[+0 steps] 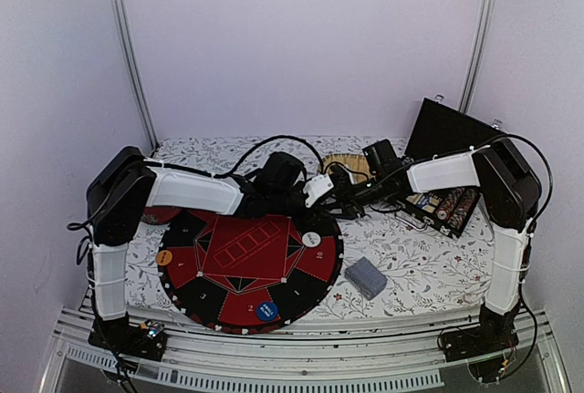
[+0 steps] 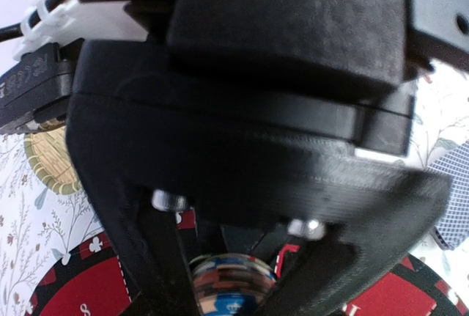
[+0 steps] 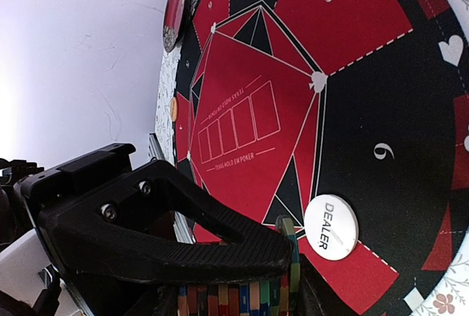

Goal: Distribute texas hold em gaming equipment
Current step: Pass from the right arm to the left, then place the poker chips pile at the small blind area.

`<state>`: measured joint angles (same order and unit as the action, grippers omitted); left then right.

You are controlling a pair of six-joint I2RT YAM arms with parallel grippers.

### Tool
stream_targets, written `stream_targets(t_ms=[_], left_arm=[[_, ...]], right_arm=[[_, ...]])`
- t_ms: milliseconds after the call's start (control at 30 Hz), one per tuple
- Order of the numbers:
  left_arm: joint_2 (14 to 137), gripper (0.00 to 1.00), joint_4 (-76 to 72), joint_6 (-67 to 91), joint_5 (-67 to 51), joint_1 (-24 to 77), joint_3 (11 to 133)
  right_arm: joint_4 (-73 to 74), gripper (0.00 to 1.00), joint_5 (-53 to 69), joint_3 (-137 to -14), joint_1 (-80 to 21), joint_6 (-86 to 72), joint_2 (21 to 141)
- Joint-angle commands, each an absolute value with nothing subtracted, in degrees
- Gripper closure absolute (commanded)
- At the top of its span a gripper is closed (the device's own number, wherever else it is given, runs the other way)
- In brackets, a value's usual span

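Note:
My right gripper (image 3: 292,285) is shut on a stack of mixed-colour poker chips (image 3: 242,301), held sideways above the far edge of the round red-and-black poker mat (image 1: 239,261). The same stack (image 2: 231,287) shows in the left wrist view, seen between the black struts of a gripper that fills the frame. My left gripper (image 1: 290,191) sits right beside the right gripper (image 1: 324,200), and its own jaws are shut on the same stack. On the mat lie a white DEALER button (image 3: 331,226), an orange button (image 1: 164,257) and a blue button (image 1: 266,311). A grey-blue card deck (image 1: 365,277) lies right of the mat.
An open black chip case (image 1: 445,203) with rows of chips stands at the back right. An oval straw tray (image 1: 351,165) lies behind the grippers. A small red dish (image 3: 176,12) sits at the mat's far left edge. Cables hang over the back.

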<state>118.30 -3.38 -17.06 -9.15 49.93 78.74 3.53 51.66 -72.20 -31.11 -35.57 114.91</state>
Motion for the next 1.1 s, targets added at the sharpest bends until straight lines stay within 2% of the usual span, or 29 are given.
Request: stream_targets(t_ms=[0, 167, 467, 767, 1067], left_arm=[[117.17, 1.0, 2.6, -15.23, -7.49, 49.45, 75.96], [118.34, 1.0, 1.49, -14.43, -7.14, 49.4, 75.13], [120.6, 1.0, 0.36, -14.78, -7.99, 49.14, 74.61], [118.9, 1.0, 0.41, -12.91, -8.52, 48.65, 74.96], [106.01, 1.0, 8.26, -7.62, -7.44, 49.75, 69.1]], right_arm=[[1.69, 0.62, 53.87, -71.31, -31.2, -33.56, 113.55], [1.07, 0.52, 53.98, -72.1, -31.27, -33.54, 116.63], [1.95, 0.44, 53.64, -73.39, -30.82, -32.34, 120.49], [6.13, 0.43, 47.48, -73.2, -28.66, -30.17, 116.73], [12.35, 0.47, 42.17, -76.33, -28.3, -26.1, 118.19]])
